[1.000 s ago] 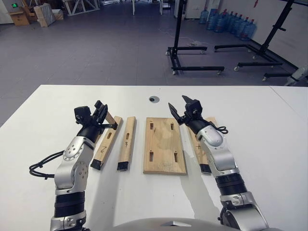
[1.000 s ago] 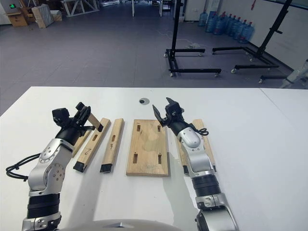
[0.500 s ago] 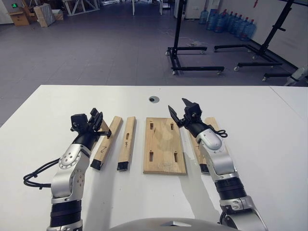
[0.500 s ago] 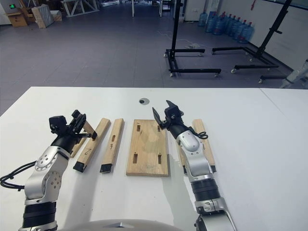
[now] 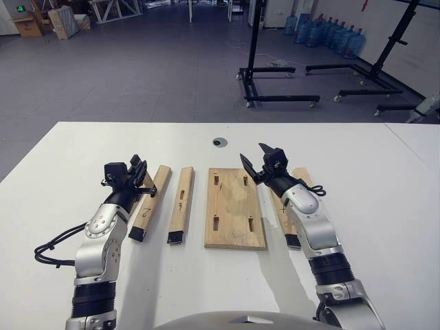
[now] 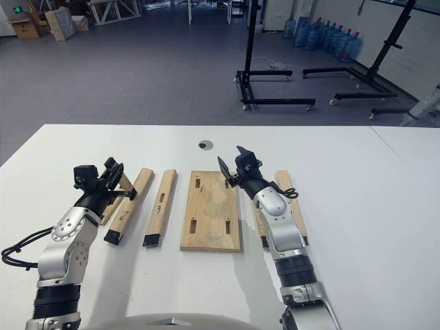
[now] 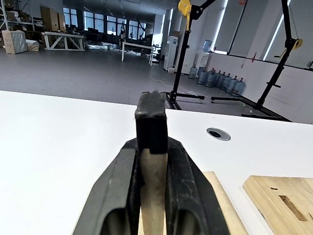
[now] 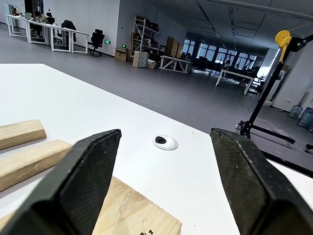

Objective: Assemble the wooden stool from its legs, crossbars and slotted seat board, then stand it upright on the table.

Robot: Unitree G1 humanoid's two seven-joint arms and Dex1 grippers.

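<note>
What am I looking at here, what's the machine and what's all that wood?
A humanoid robot with two arms, each ending in a two-finger gripper. Two pictures come from cameras in its head, looking down; two from its wrists. On the white table lie stool parts: a slotted seat board, two legs left of it, more wood under the right arm. The left gripper is shut on a black-tipped wooden piece. The right gripper is open and empty over the board's far end.

"2" penned on wooden leg (image 5: 149,205), 9 o'clock of seat board (image 5: 235,206). Second leg (image 5: 181,205) between them: one written mark, a "3".
</note>
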